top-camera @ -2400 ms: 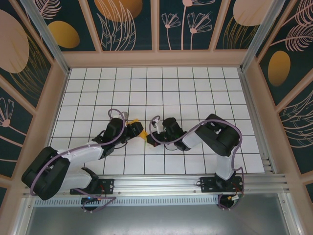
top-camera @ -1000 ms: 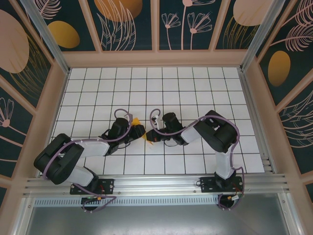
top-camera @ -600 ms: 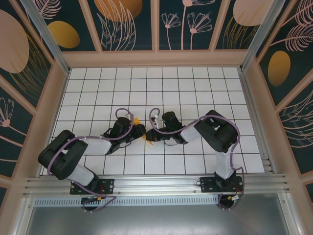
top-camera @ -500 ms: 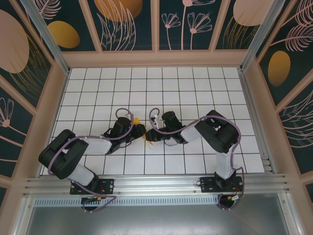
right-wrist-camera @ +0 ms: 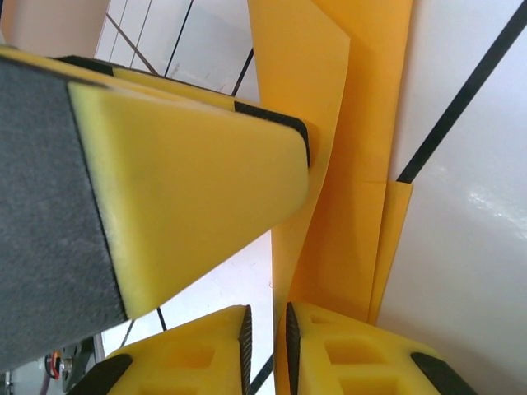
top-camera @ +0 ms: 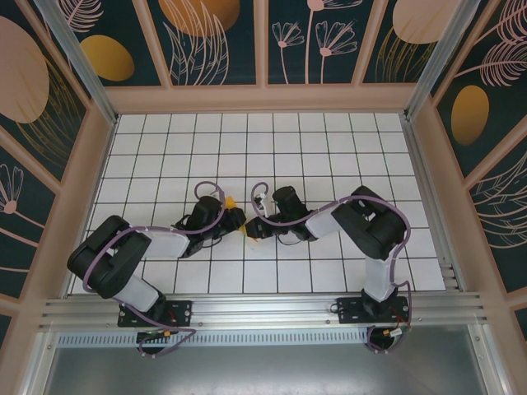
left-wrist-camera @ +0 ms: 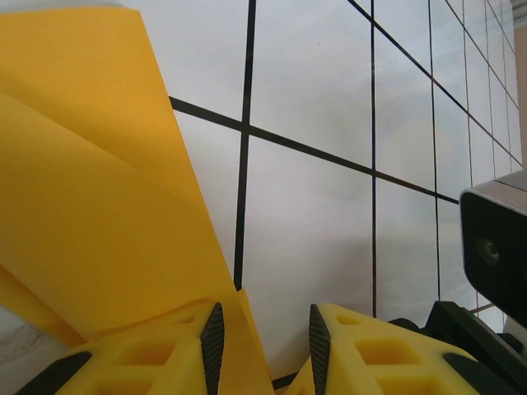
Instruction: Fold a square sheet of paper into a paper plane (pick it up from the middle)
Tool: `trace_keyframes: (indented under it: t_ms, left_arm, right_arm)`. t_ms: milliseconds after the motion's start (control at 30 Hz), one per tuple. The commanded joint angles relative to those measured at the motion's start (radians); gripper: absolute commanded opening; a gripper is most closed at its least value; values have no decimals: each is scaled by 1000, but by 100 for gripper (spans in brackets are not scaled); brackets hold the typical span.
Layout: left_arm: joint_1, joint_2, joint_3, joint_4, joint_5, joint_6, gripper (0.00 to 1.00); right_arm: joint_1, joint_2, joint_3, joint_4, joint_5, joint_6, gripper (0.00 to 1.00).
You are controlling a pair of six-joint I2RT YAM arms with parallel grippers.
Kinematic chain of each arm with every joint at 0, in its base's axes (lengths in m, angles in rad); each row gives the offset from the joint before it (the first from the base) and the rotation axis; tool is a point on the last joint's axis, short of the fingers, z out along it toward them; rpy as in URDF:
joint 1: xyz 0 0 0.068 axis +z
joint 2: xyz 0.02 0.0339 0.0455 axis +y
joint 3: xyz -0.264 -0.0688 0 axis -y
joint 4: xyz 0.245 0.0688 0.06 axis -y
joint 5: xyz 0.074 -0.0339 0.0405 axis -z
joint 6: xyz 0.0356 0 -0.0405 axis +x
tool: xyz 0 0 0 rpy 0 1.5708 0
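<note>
Orange-yellow paper (left-wrist-camera: 99, 206) sits near the middle of the white grid table (top-camera: 329, 156), standing up off the surface between the two gripper heads. It is bent or folded, with at least two layers and one crease line visible in the right wrist view (right-wrist-camera: 362, 123). Its full outline can't be seen, since both wrist views cut it off. In the top view only small orange-yellow bits show between the black heads, and paper can't be told from finger foam there.

Left gripper (left-wrist-camera: 263, 329): the jaws are apart, with table visible through the gap. The paper's lower edge drops into that gap and lies against one yellow finger (left-wrist-camera: 156, 354). It is not pinched.

Right gripper (right-wrist-camera: 268, 325): the jaws stand a narrow slit apart. The paper edge runs into the slit and rests on one pad (right-wrist-camera: 346, 354), with a sliver of daylight beside it, so the grip looks loose.

A big yellow finger from the other gripper (right-wrist-camera: 181, 181) blocks much of the sheet in this view. A dark housing with a small lens (left-wrist-camera: 494, 239) is cut off at the right edge.

Against half a second ago, the left arm's dark elbow (top-camera: 111, 259) has shifted slightly right, while the heads and paper look unmoved. A couple of seconds back, more paper was showing.
</note>
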Motion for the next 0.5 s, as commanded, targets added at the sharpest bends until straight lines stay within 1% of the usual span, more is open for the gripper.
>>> trace_keyframes:
  t_ms: [0, 233, 467]
  left_arm:
    - [5, 13, 23, -3, -21, -18, 35]
    - [5, 28, 39, -18, -22, -33, 35]
    - [5, 39, 47, -22, -21, -39, 34]
  right_arm:
    - [-9, -32, -7, -49, 35, -87, 25]
    - [-8, -44, -16, -48, 56, -182, 26]
    - [-8, -22, -17, -44, 83, -213, 24]
